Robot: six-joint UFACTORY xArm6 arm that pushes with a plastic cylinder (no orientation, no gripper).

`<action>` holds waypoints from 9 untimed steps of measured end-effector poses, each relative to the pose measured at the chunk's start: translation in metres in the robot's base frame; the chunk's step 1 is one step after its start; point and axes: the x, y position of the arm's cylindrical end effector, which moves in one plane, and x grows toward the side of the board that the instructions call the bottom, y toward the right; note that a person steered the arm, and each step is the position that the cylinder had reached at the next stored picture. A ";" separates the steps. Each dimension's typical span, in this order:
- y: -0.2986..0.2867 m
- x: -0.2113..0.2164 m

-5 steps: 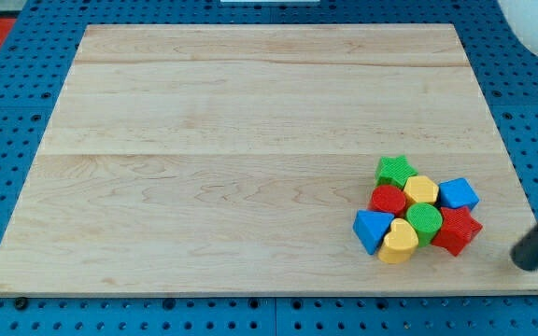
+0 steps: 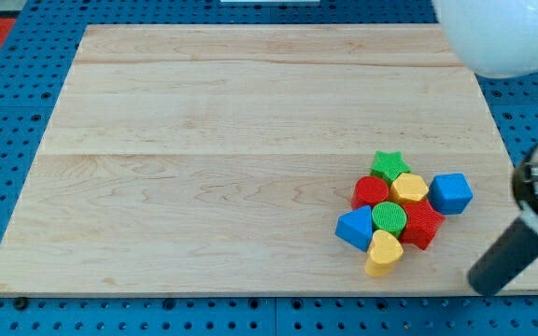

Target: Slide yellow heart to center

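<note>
Yellow heart [image 2: 383, 253]: sits near the board's lower right corner, at the bottom edge of the block cluster, far from the centre.
Progress: by my judgement almost nothing of the slide is done; the whole run up and to the view's left toward the middle of the board is left.
Neighbours touching it: green round block [image 2: 389, 218] just above, blue triangular block [image 2: 354, 228] at its upper left, red block [image 2: 422, 225] at its upper right.
Rest of cluster: yellow hexagon-like block [image 2: 409, 189], red round block [image 2: 372, 191], green star [image 2: 390, 166] at the top, blue cube-like block [image 2: 450, 193] on the view's right, slightly apart.
My tip [image 2: 482, 283]: on the board to the view's right of the heart and a little lower, apart from every block; a bare rod, it holds nothing.
Wooden board [image 2: 232, 168]: its centre is free of blocks.
What is left: the heart must be parted from the cluster before it can travel alone.
</note>
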 end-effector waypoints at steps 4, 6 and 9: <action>-0.153 -0.033; -0.159 0.000; -0.079 -0.006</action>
